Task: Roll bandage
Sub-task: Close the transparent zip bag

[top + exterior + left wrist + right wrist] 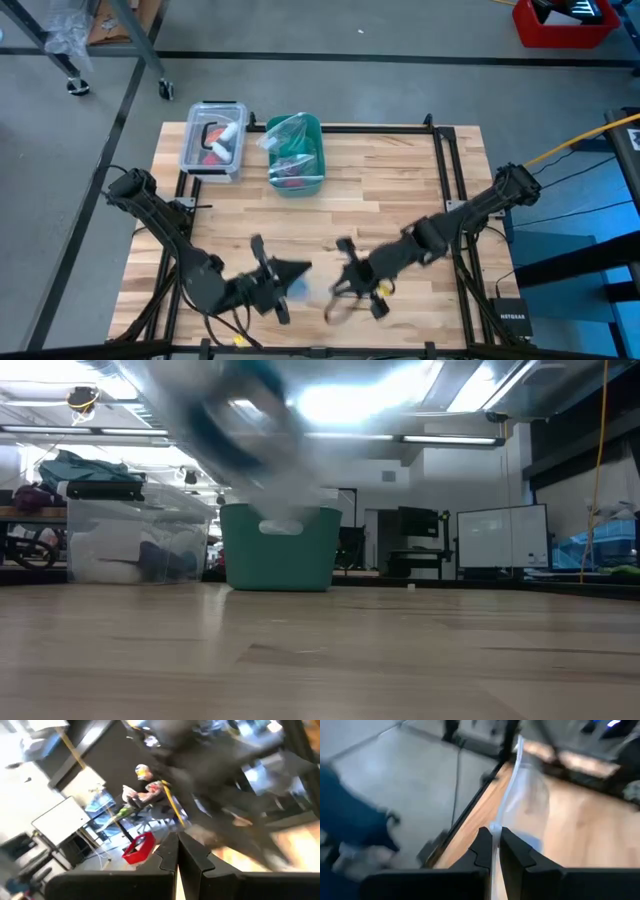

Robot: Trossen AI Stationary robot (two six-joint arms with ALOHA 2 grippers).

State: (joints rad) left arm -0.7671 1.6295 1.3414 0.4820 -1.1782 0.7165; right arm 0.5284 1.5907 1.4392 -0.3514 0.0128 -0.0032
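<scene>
A wooden table [400, 180] is seen from above, with a clear lidded box [213, 140] and a teal bin [296, 155] set along its far edge. Both arms are bent in over the near edge, close together. A clear plastic bag [527, 802] is clamped edge-on between the closed fingers of the right gripper [493, 851] and held off the table. The left gripper [177, 851] is seen with its fingers pressed together; whether anything is pinched there cannot be told. The bandage [297, 290] is judged to be the pale blue patch between the grippers, probably inside the bag. It is expected to be light, soft and limp, best taken by one end once freed.
</scene>
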